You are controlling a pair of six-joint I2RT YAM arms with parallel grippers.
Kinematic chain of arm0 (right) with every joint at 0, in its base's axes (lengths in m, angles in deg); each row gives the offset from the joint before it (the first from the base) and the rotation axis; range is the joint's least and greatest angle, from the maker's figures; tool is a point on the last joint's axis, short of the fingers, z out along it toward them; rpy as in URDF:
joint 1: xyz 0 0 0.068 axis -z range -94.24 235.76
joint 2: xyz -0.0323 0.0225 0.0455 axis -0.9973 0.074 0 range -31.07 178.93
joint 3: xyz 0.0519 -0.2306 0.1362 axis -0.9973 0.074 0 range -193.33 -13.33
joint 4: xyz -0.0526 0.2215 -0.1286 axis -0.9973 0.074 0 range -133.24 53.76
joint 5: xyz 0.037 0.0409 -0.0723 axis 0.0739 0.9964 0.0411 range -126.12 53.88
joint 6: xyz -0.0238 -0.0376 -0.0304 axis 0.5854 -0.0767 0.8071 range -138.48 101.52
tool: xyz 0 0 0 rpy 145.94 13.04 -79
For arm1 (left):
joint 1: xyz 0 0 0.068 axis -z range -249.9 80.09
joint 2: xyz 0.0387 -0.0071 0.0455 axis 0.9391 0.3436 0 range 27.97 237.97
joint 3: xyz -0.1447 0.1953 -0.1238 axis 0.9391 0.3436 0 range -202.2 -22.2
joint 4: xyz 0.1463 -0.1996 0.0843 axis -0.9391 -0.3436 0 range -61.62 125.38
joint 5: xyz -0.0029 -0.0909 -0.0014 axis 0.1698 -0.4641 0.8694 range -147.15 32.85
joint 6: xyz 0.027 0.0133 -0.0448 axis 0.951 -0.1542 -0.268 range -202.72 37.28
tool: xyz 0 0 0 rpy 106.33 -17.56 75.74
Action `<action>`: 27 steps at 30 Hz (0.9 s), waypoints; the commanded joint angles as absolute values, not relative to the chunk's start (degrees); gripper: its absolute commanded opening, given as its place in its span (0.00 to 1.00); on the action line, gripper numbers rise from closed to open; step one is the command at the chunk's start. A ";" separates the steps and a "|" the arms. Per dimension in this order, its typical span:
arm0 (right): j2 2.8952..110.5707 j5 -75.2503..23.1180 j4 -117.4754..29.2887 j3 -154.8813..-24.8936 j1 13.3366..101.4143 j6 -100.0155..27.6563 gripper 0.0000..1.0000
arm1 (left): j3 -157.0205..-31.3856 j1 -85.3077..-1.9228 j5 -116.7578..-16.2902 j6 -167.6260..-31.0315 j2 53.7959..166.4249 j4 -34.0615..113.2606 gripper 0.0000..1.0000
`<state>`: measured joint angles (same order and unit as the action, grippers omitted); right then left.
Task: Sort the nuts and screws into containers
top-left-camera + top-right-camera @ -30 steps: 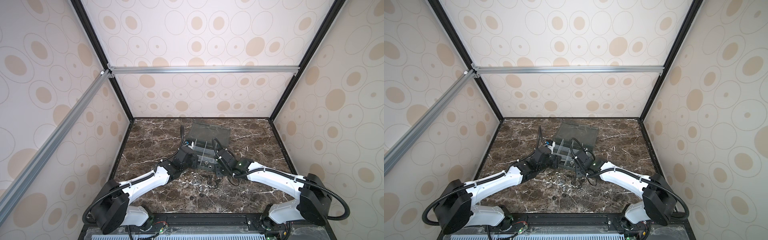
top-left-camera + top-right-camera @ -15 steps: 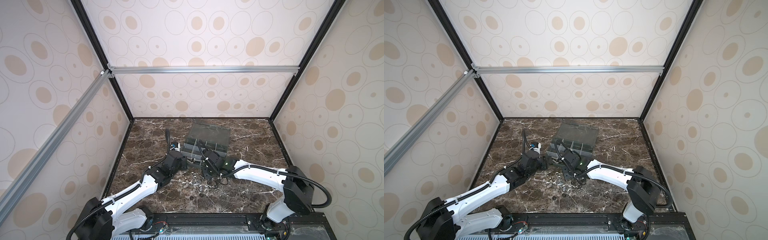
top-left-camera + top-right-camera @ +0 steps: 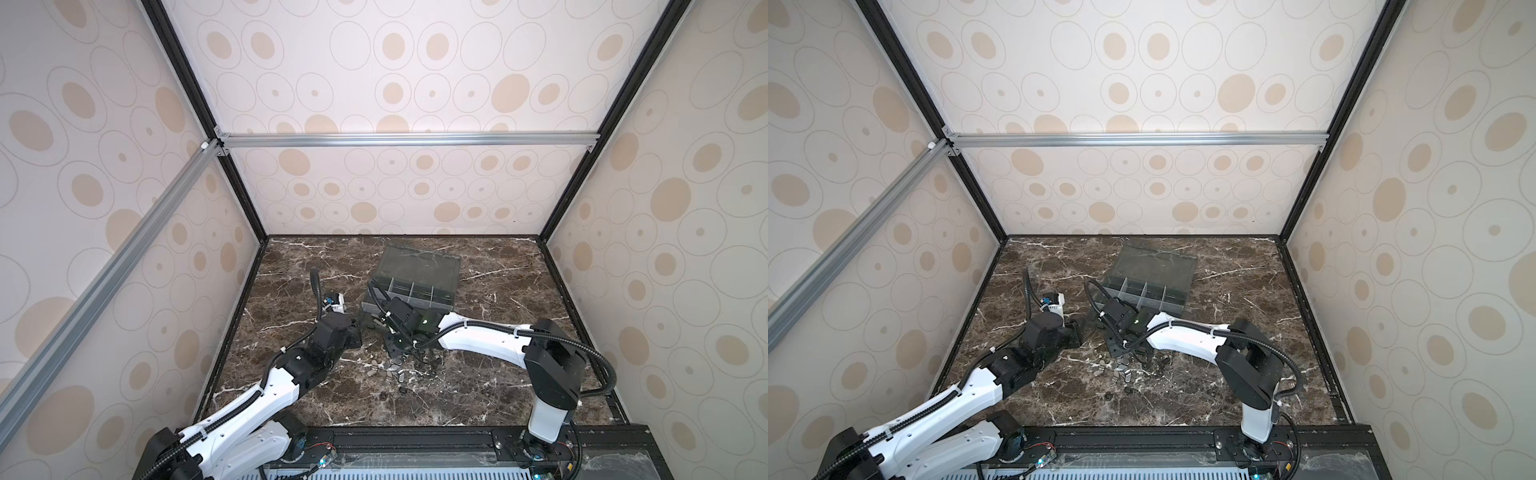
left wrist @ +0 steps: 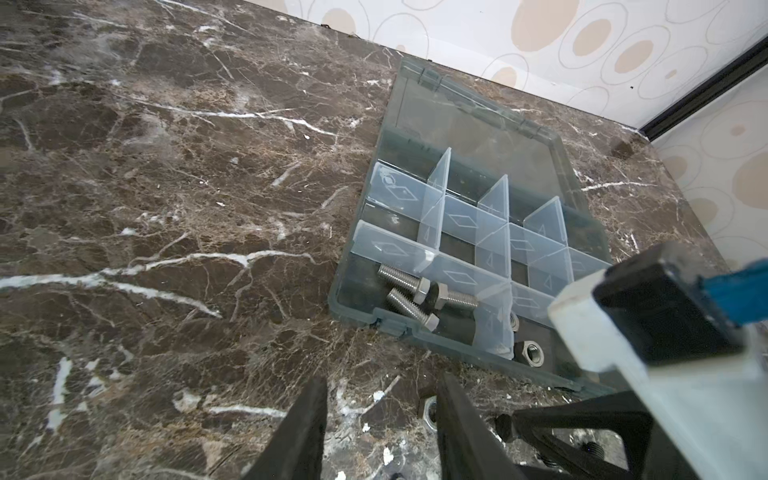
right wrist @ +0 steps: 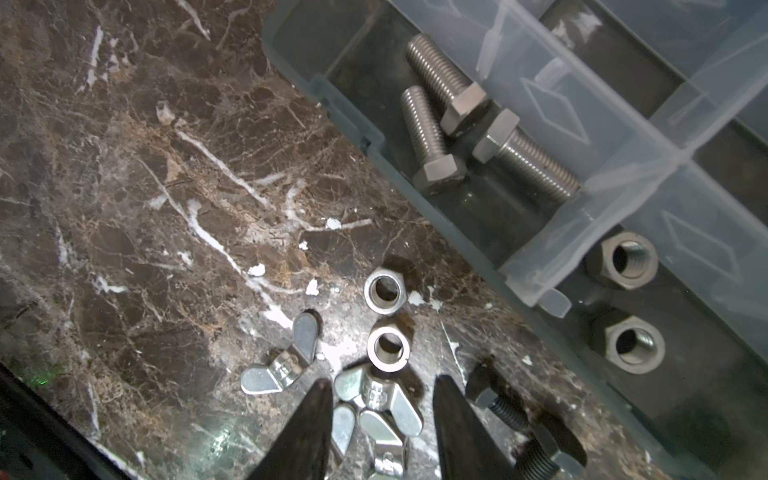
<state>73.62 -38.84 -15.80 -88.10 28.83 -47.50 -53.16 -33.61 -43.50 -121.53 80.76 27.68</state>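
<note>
Both top views look down from high; both close wrist views share the organizer box (image 4: 469,129).

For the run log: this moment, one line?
left claw: open, beside box | right claw: open, over wing nuts | three screws in corner cell

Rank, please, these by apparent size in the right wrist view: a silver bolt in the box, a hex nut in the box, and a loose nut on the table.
1. The silver bolt, clearly the longest.
2. The hex nut in the box.
3. The loose nut on the table, smallest; all seem about equally near the camera.
</note>
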 commanded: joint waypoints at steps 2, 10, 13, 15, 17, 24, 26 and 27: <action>76.44 -38.33 -13.03 -91.52 28.54 -44.87 0.44 | -52.51 -34.25 -42.29 -123.32 78.78 25.84 0.44; 80.93 -37.60 -11.19 -95.02 28.57 -43.58 0.45 | -51.89 -34.36 -43.07 -124.55 77.89 26.23 0.44; 82.11 -38.19 -10.19 -96.10 28.54 -42.97 0.44 | -51.22 -34.36 -43.79 -125.29 77.70 26.33 0.44; 82.96 -38.65 -9.65 -96.65 28.55 -42.54 0.45 | -50.86 -34.37 -43.90 -125.45 77.25 26.33 0.44; 83.66 -38.82 -9.40 -97.22 28.60 -42.02 0.45 | -50.53 -34.35 -43.79 -125.77 76.85 26.39 0.44; 86.28 -39.27 -6.83 -99.70 28.55 -39.47 0.45 | -49.73 -34.33 -43.40 -126.02 76.13 26.90 0.44; 86.68 -39.36 -6.52 -100.16 28.54 -38.64 0.45 | -49.13 -34.37 -43.64 -126.37 76.05 27.37 0.44; 86.86 -39.52 -6.33 -100.40 28.56 -38.30 0.45 | -48.89 -34.35 -43.84 -126.62 76.02 27.55 0.44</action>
